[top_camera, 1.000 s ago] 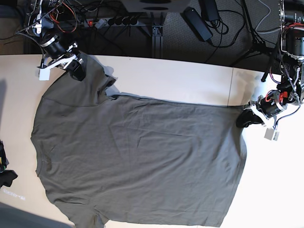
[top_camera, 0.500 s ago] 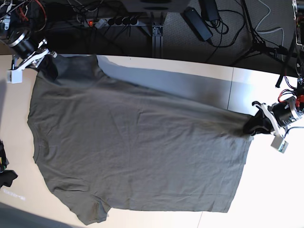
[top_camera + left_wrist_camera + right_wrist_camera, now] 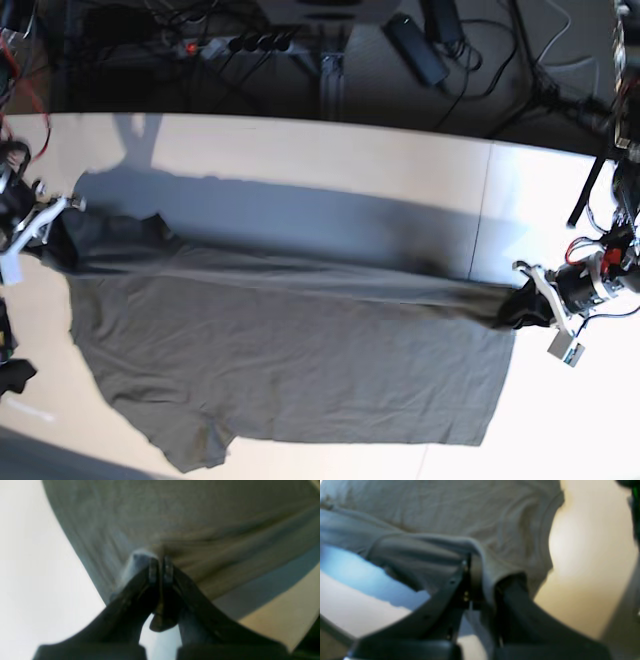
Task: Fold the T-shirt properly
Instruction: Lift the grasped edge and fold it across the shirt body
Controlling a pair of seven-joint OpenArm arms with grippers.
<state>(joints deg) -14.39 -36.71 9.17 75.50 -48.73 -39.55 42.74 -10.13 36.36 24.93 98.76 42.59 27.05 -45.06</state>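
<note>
The dark olive-grey T-shirt (image 3: 290, 350) lies across the pale table, its far edge lifted and stretched taut between my two grippers. At the base view's right, my left gripper (image 3: 512, 305) is shut on the shirt's hem corner; the left wrist view shows its fingertips (image 3: 160, 567) pinched on the cloth (image 3: 190, 525). Over at the left edge, my right gripper (image 3: 55, 238) is shut on the shoulder and sleeve end. In the right wrist view the fabric (image 3: 460, 512) bunches and drapes over that gripper (image 3: 473, 567). The near half of the shirt rests flat.
The table (image 3: 330, 160) has bare surface behind the shirt, crossed by the shirt's shadow. Behind the far edge are a power strip (image 3: 240, 44), cables and a black adapter (image 3: 415, 48). A dark object (image 3: 10, 370) sits at the left edge.
Both grippers have carried the shirt's far edge up and toward the near side. The right gripper came from the table's far left corner down the left edge; the shirt now covers less table.
</note>
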